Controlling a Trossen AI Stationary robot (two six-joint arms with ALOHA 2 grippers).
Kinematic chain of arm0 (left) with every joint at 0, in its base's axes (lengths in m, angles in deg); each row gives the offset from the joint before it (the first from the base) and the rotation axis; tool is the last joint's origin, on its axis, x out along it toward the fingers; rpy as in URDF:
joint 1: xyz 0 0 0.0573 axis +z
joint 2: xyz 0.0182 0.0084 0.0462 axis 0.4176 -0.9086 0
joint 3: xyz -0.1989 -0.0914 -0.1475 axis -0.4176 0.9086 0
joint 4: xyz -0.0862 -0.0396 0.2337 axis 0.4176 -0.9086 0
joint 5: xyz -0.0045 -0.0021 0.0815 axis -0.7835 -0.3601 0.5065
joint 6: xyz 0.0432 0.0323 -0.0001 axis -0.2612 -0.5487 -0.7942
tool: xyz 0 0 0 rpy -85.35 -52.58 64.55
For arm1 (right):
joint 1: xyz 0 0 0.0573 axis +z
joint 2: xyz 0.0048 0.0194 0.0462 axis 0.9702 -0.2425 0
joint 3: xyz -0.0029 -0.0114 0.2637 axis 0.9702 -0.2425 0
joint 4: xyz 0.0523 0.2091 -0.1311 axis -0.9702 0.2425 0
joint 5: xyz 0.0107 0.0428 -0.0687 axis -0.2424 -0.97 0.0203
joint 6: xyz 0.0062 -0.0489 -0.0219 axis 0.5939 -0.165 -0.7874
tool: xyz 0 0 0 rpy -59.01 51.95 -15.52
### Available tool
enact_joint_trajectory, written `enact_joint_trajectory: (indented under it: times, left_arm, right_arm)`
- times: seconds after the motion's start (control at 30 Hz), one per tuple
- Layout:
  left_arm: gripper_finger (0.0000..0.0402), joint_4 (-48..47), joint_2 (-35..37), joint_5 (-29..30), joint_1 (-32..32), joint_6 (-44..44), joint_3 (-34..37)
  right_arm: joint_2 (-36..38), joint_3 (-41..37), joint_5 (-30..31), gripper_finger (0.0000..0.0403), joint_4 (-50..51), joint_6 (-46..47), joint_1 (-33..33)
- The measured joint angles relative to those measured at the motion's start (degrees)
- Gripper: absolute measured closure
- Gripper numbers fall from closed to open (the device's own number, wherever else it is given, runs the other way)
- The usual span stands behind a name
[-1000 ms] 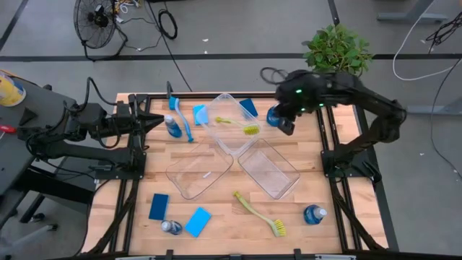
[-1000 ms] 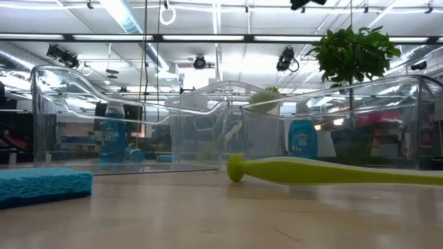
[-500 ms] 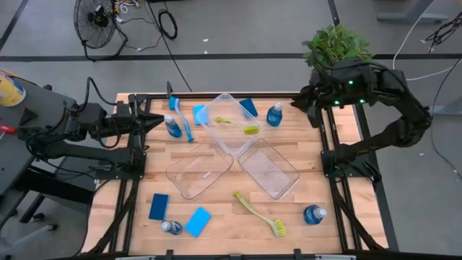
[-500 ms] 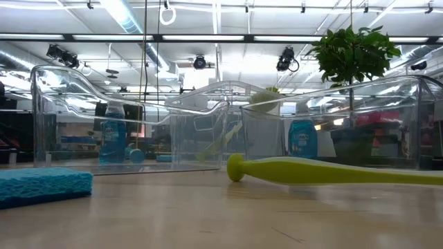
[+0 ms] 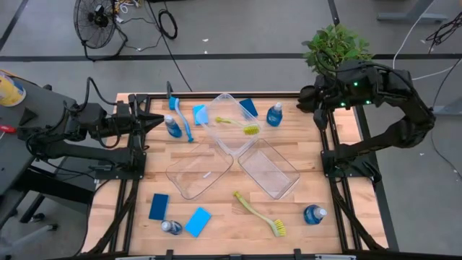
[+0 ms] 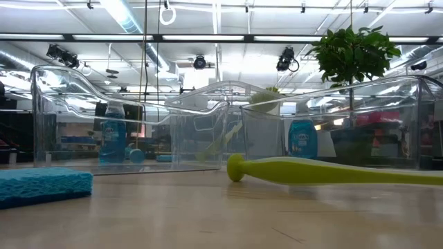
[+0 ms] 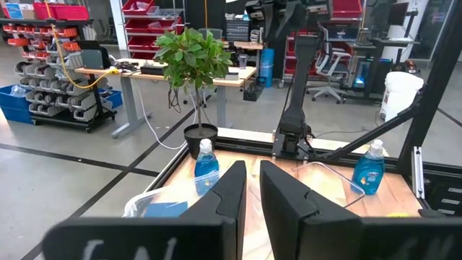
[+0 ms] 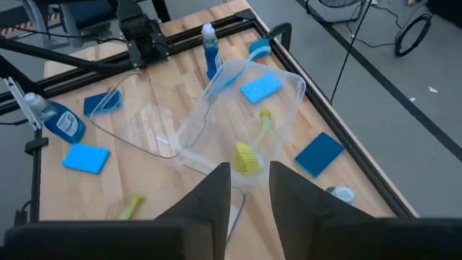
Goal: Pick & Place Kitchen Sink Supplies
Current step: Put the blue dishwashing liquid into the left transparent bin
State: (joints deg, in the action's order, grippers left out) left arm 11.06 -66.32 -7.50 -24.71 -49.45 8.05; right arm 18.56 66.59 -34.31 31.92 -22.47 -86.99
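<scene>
My right gripper (image 5: 307, 101) hangs open and empty above the table's far right edge, to the right of a small bottle of blue liquid (image 5: 274, 114) that stands on its base. My left gripper (image 5: 155, 123) waits level at the far left, its fingers almost together and empty, beside another standing bottle (image 5: 173, 126) and a blue brush (image 5: 182, 119). One yellow-green brush (image 5: 238, 125) lies in the far clear bin (image 5: 224, 101); another (image 5: 258, 214) lies on the table near the front. Sponges (image 5: 248, 107) (image 5: 200, 113) (image 5: 159, 206) (image 5: 198, 222) lie flat on the wood.
Two more clear bins (image 5: 180, 180) (image 5: 285, 180) lie slantwise at mid table. A bottle (image 5: 314, 214) stands near the front right, and a small one (image 5: 170, 227) is at the front left. A potted plant (image 5: 336, 47) stands beyond the far right corner.
My right gripper has drawn back from beside the far-right bottle, going up and toward the table's right edge, and has tipped less steeply down. The bottle stands where it was.
</scene>
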Motion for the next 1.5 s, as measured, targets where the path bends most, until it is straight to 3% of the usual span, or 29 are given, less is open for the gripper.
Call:
enact_joint_trajectory:
  times: [0.33, 0.77, 1.03, 1.5]
  left_arm:
    - [0.0353, 0.0, 0.0, 0.0, 0.0, 0.0, 0.0]
    - [0.0353, 0.0, 0.0, 0.0, 0.0, 0.0, 0.0]
    - [0.0353, 0.0, 0.0, 0.0, 0.0, 0.0, 0.0]
    - [0.0353, 0.1, -0.1, 0.0, 0.0, 0.0, 0.0]
  right_arm:
    - [0.5, -2.3, 3.6, 0.0302, -3.2, -0.4, 1.8]
    - [5.8, -25.7, 2.9, 0.0302, -21.3, 2.9, 4.4]
    - [10.3, -36.1, 3.4, 0.0302, -25.8, 6.7, 5.7]
    - [17.6, -55.2, 14.8, 0.0302, -36.8, 10.2, 5.6]
